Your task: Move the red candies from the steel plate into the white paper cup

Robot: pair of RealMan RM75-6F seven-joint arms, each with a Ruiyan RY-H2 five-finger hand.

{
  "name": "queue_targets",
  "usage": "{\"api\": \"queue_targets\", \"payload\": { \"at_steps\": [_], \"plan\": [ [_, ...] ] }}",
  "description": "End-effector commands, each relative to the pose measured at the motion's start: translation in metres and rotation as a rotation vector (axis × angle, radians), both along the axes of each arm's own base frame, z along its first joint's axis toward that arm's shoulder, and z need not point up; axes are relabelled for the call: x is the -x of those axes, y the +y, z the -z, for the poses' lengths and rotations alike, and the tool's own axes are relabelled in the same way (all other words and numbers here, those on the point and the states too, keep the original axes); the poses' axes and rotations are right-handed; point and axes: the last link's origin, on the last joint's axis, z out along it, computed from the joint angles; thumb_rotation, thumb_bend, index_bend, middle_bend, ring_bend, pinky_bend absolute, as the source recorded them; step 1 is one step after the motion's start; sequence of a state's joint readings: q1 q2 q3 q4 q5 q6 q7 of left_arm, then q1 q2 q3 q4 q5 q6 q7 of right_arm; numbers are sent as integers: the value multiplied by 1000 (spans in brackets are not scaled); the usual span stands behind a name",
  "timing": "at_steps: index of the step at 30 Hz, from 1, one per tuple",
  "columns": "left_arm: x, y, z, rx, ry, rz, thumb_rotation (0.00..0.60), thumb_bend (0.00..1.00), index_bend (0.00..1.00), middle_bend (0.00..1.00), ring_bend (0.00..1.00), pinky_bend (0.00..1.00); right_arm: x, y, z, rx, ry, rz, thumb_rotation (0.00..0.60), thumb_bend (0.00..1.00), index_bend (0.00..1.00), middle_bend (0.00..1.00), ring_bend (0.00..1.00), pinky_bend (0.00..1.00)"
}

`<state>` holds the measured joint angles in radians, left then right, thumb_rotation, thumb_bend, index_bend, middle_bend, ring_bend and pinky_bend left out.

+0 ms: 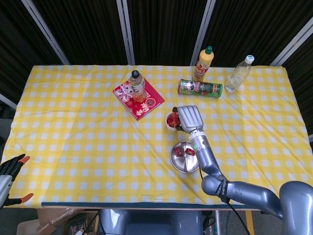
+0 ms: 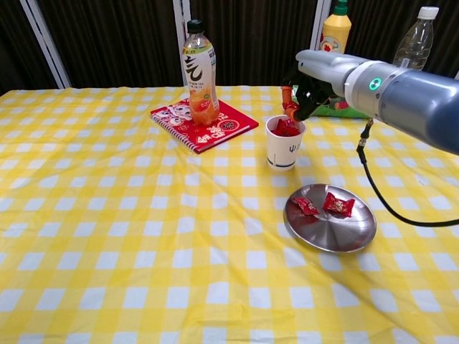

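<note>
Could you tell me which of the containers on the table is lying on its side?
The green snack can near the yellow-bodied and clear bottles; those two and the orange drink stand upright.

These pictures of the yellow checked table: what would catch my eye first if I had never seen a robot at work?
Most striking is the grey right hand poised over the white paper cup mid-table, pinching a red candy above others already inside. Just in front, nearer the robot, a steel plate holds two more red candies. Behind, a juice bottle stands on a red notebook.
</note>
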<state>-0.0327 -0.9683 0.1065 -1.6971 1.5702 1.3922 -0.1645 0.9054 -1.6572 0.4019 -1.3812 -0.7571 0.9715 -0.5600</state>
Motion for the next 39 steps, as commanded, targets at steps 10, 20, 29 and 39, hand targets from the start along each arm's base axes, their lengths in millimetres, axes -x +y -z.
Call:
{"api": "queue_targets", "payload": {
  "at_steps": [10, 20, 29, 39],
  "plan": [
    [0, 1, 0, 9, -5, -7, 600, 71, 0, 0, 0, 0, 12, -18, 23, -35, -2, 60, 600, 560, 600, 789, 831, 990],
    [0, 1, -1, 6, -5, -5, 600, 71, 0, 0, 0, 0, 7, -14, 24, -36, -9, 50, 600, 502, 364, 789, 831, 990],
    [-1, 1, -1, 2, -6, 0, 600, 72, 0, 0, 0, 0, -5, -4, 3, 8, -29, 1, 600, 478, 311, 789, 831, 990],
    [-1, 0, -1, -5, -6, 5, 600, 71, 0, 0, 0, 0, 0, 32, -20, 9, -37, -19, 600, 460, 311, 789, 831, 989]
  ]
}}
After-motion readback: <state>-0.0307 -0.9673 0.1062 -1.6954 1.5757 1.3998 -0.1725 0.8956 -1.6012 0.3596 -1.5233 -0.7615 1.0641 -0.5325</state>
